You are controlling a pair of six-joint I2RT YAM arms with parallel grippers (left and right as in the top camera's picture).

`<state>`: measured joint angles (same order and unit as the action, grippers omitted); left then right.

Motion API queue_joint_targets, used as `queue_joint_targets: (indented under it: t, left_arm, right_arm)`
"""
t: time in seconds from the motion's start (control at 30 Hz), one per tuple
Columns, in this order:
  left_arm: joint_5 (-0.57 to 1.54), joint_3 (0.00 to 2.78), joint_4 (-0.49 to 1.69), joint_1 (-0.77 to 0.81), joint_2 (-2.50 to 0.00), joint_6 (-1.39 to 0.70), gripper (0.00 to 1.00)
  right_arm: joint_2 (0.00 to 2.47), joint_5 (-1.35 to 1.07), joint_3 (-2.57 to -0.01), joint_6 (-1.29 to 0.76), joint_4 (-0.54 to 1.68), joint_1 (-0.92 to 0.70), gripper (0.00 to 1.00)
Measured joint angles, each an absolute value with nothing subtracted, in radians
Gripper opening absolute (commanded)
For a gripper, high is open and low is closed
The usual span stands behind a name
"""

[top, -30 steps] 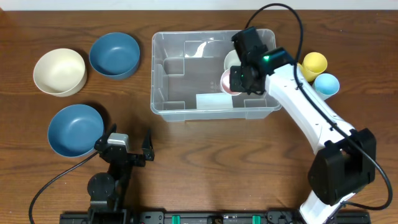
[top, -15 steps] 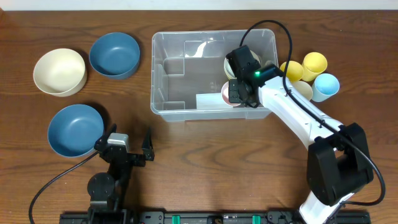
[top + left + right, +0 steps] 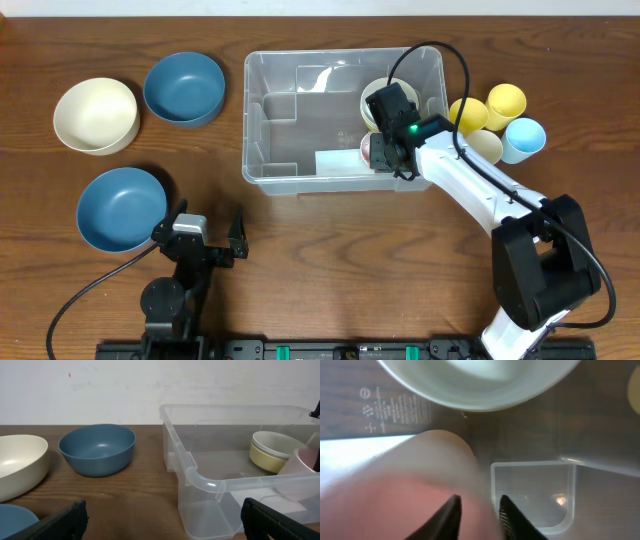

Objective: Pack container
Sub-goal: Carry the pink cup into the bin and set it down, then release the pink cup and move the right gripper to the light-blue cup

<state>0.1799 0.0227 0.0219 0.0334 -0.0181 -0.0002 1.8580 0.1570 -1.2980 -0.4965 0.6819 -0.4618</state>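
Overhead looks straight down; left wrist sees the container point(image 3: 192, 467) sideways, right wrist close inside it.

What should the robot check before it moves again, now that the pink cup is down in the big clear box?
1. Pink cup inside the container: ok, next to the cream cup.
2. Right hand let go of the pink cup: cannot tell; its fingers are right at the cup.
3. Left hand open and away from the container: ok.
4. Room left in the container: ok, its left half is bare.
5. More cups waiting: ok, a yellow cup and a blue cup stand outside the container.
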Motion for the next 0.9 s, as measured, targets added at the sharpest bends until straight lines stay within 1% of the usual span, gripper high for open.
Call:
queue_joint_targets:
  t: [0.1, 0.3, 0.53, 0.73, 0.9]
  left_arm:
    - [0.18, 0.023, 0.022, 0.033, -0.018, 0.0, 0.98]
    - [0.18, 0.023, 0.022, 0.033, -0.018, 0.0, 0.98]
    - [0.18, 0.023, 0.022, 0.033, -0.018, 0.0, 0.98]
    - [0.18, 0.023, 0.022, 0.033, -0.018, 0.0, 0.98]
    - [0.18, 0.023, 0.022, 0.033, -0.018, 0.0, 0.98]
  right_arm:
    - [1.858, 0.16, -1.297, -0.493, 0.671, -0.462, 0.39]
    - [1.858, 0.163, -1.297, -0.477, 0.642, -0.462, 0.41]
    - [1.858, 0.167, -1.334, -0.46, 0.656, -0.461, 0.46]
    - [1.858, 0.167, -1.471, -0.446, 0.751, -0.448, 0.48]
    - [1.858, 0.17, -1.634, -0.439, 0.899, -0.421, 0.49]
